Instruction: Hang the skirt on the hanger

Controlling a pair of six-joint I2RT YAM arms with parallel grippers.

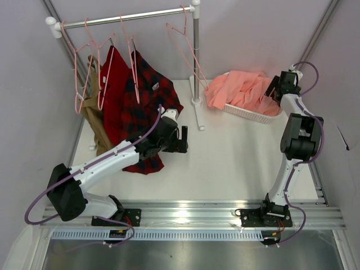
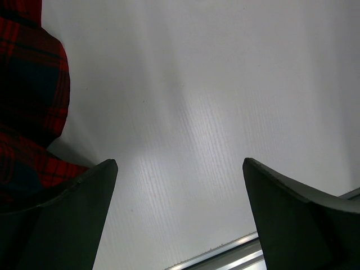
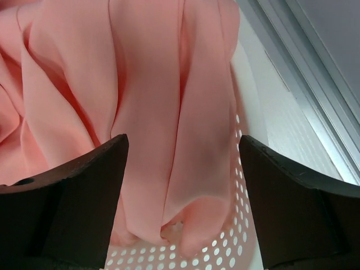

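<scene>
The salmon-pink skirt (image 1: 239, 89) lies bunched in a white perforated basket (image 1: 251, 114) at the back right. In the right wrist view its folds (image 3: 146, 95) fill the frame above the basket wall (image 3: 225, 253). My right gripper (image 1: 274, 90) is open just over the skirt's right end, the jaws wide apart with cloth between them (image 3: 183, 163). An empty pale-pink hanger (image 1: 185, 42) hangs on the rail near the upright post. My left gripper (image 1: 183, 139) is open and empty over bare table (image 2: 180, 169), beside the plaid shirt.
A white rail (image 1: 124, 18) on a post (image 1: 196, 56) carries more pink hangers (image 1: 84, 62), a plain red garment (image 1: 114, 84), a red-and-black plaid shirt (image 1: 146, 107) and a tan garment (image 1: 97, 126). The plaid shirt shows in the left wrist view (image 2: 28, 107).
</scene>
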